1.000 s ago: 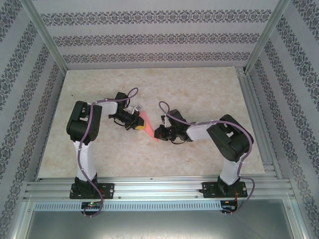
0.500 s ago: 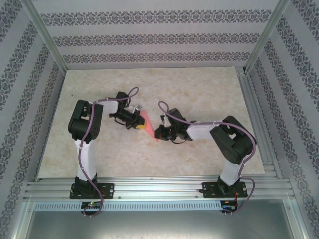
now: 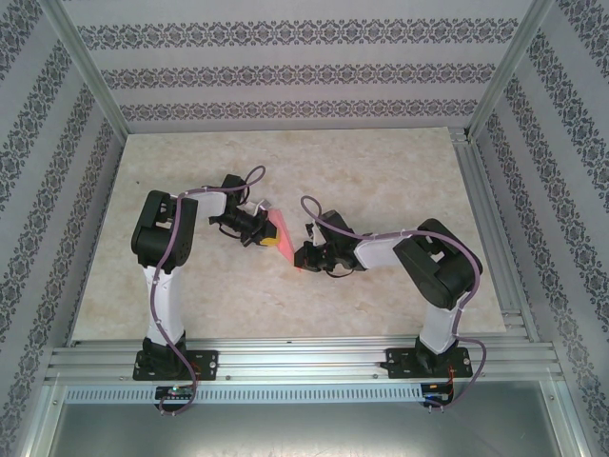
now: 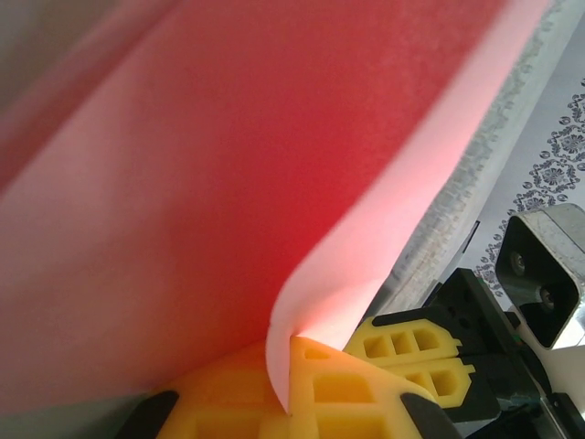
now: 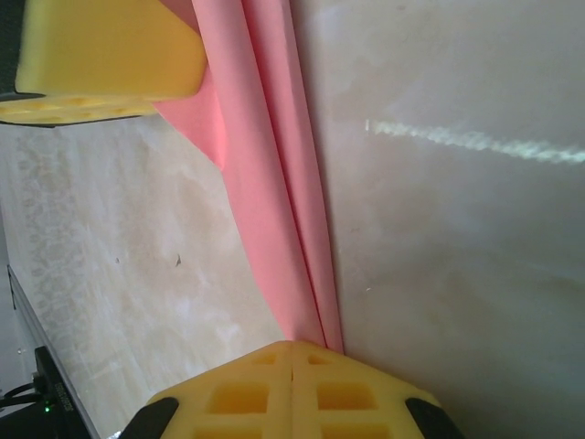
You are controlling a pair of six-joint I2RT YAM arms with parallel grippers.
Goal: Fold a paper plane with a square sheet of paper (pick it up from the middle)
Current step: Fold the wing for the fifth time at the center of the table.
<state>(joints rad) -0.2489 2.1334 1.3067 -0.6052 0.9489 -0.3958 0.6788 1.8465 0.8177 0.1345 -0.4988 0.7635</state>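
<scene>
Barely anything has moved: the left gripper point(image 4: 285, 389) and right gripper point(image 5: 292, 355) stay clamped tight on opposite ends of the folded paper point(image 5: 274, 183) stretched between their fingertips, seemingly mid-fold.

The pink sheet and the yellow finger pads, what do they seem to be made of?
Pink sheet: thin matte paper, seemingly; it curls and creases softly, light glowing through. Yellow finger pads: probably moulded plastic or rubber, matte, with open ribbed pockets.

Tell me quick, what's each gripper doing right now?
Left gripper: closed, holding the pink paper.
Right gripper: closed, holding the same pink paper.
</scene>
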